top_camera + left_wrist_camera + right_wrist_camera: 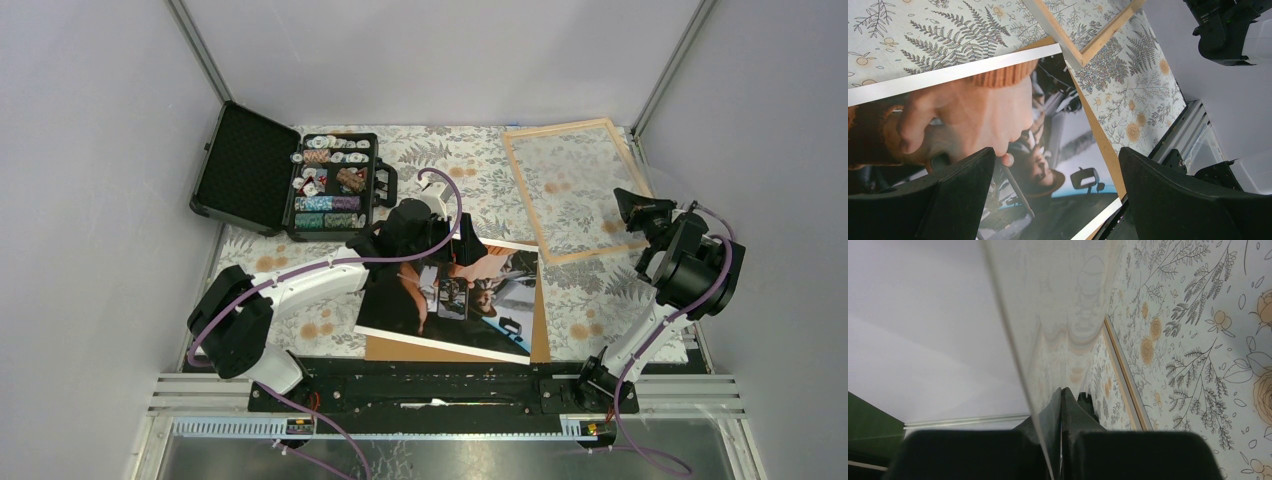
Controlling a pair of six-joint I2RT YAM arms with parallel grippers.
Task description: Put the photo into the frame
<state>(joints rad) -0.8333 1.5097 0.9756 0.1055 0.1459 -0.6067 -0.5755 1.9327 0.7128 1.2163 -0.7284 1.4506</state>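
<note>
1. Photo (455,300). Lies face up at the centre of the table, on a brown board (541,330) that shows past its right and lower edges. In the top view its long axis runs left to right, dipping a little toward the right.

2. Frame (572,190). Sits at the upper right of the top view, on the flowered cloth (600,305). Its long axis runs up and down the picture, tilted. Its lower left corner meets the photo's upper right corner, touching or just overlapping it.

3. Left gripper (468,243). Hangs over the photo's upper edge. Its fingers (963,195) are spread wide with nothing between them. The photo is directly beneath and fills the gap in the left wrist view.

4. Right gripper (632,206). Sits at the frame's right edge, pinched together on a thin clear sheet that rises between the fingers in the right wrist view. I take this for the frame's pane. The view is too close to tell how far the frame is lifted.

5. Case (290,180). Open, with chips inside, at the upper left, well apart from the right gripper only.

Note: the left arm is the nearer one to the photo, and the right arm is at the frame. From the left gripper the frame lies to the right and up the picture. The two long axes run roughly crosswise, so the photo will probably need turning as well as carrying.
</note>
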